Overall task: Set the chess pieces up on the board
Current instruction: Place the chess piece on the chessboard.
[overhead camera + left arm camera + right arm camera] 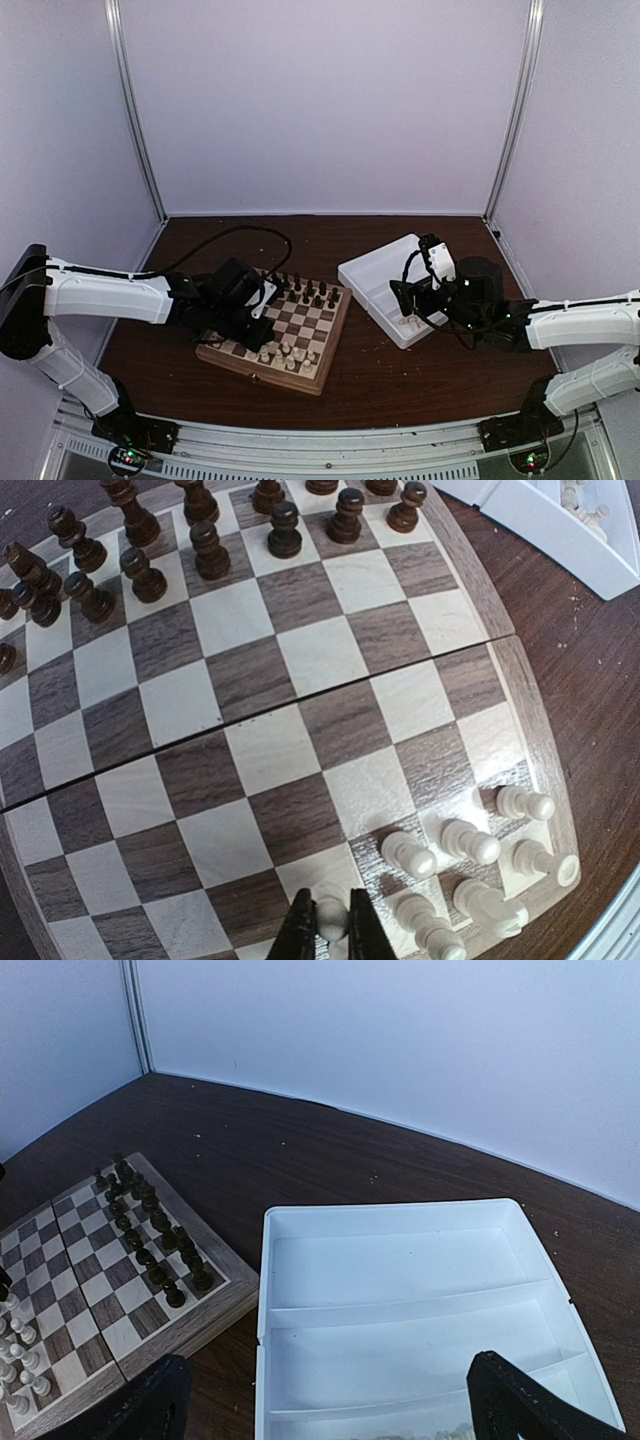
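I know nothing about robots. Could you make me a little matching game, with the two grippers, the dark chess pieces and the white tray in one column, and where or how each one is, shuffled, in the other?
1. left gripper
2. right gripper
3. dark chess pieces
4. white tray

A. wide open above the tray
B. in rows on the far side of the board
C. shut on a cream chess piece
D. on the table, right of the board

Pairs: 1-C, 2-A, 3-B, 4-D
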